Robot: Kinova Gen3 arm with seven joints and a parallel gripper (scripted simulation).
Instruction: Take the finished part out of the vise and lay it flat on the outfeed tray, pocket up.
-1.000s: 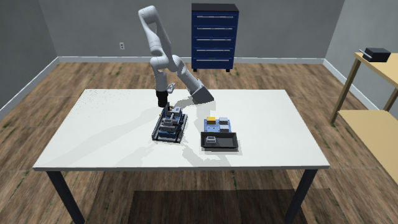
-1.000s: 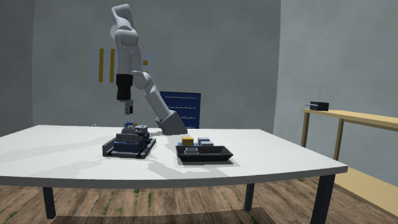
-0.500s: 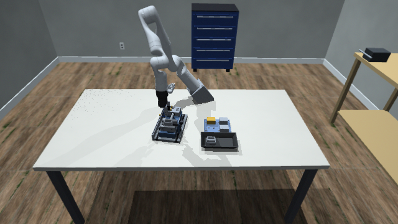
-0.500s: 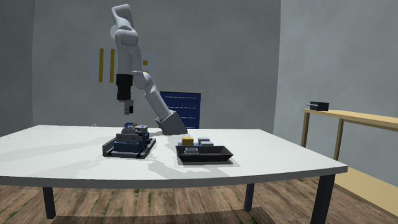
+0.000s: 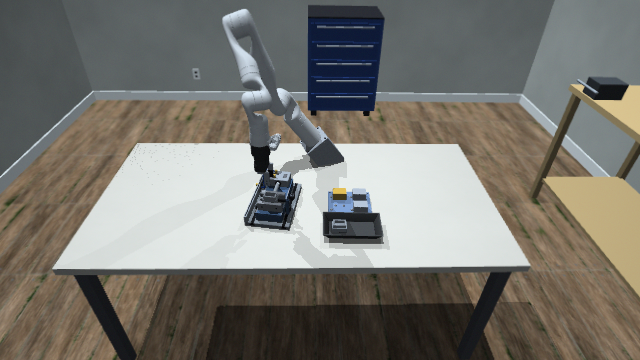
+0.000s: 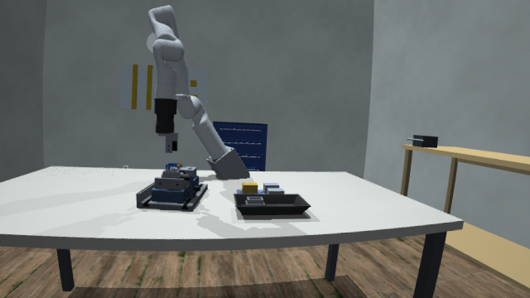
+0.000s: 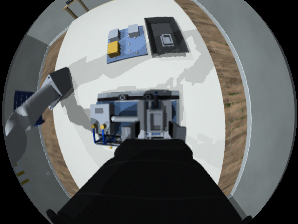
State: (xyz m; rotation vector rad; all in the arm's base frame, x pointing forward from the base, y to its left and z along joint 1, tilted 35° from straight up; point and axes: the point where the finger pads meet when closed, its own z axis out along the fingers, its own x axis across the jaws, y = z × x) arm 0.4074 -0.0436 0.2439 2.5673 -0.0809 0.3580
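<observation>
Small grey part lies in the black outfeed tray. Arm vertical, gripper above the vise, fingers released, holding nothing.

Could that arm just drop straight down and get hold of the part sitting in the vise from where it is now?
Probably yes. The gripper hangs open and empty above the near half of the vise, with only air between them. It may need a small shift along the vise to line up with the part, which is hard to make out.
</observation>
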